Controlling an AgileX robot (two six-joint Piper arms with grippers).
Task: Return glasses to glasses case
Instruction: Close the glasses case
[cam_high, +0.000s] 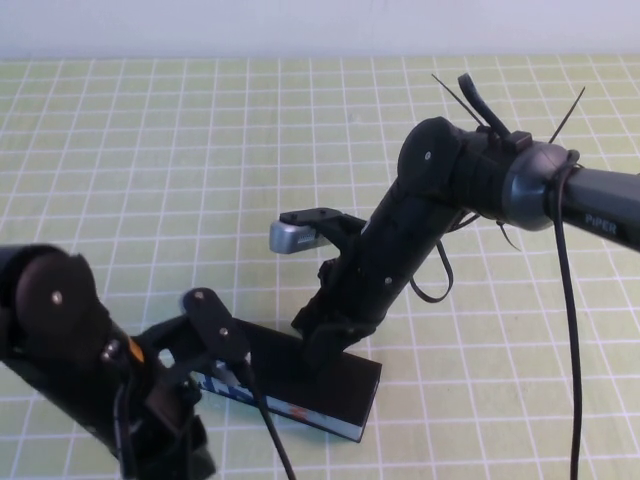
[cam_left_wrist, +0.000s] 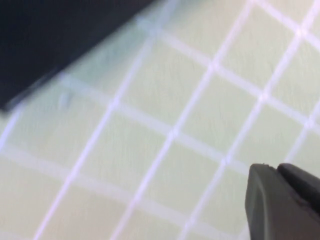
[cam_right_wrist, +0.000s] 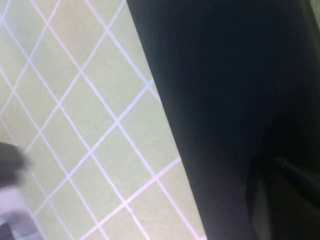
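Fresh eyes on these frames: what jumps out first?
The right arm dominates, slanting from the upper right down to the black glasses case at near centre, with the right gripper on its top. The left gripper sits low at the case's left end, by the blue-and-white side strip. No glasses show anywhere on the green grid mat.

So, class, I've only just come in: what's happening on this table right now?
Two robot arms are bent over a black glasses case lying on the green checked mat. The right claw is down on the case's top. The left claw sits low at the case's left end. The case looks shut, and no glasses are visible. Whether either claw grips anything can't be made out.
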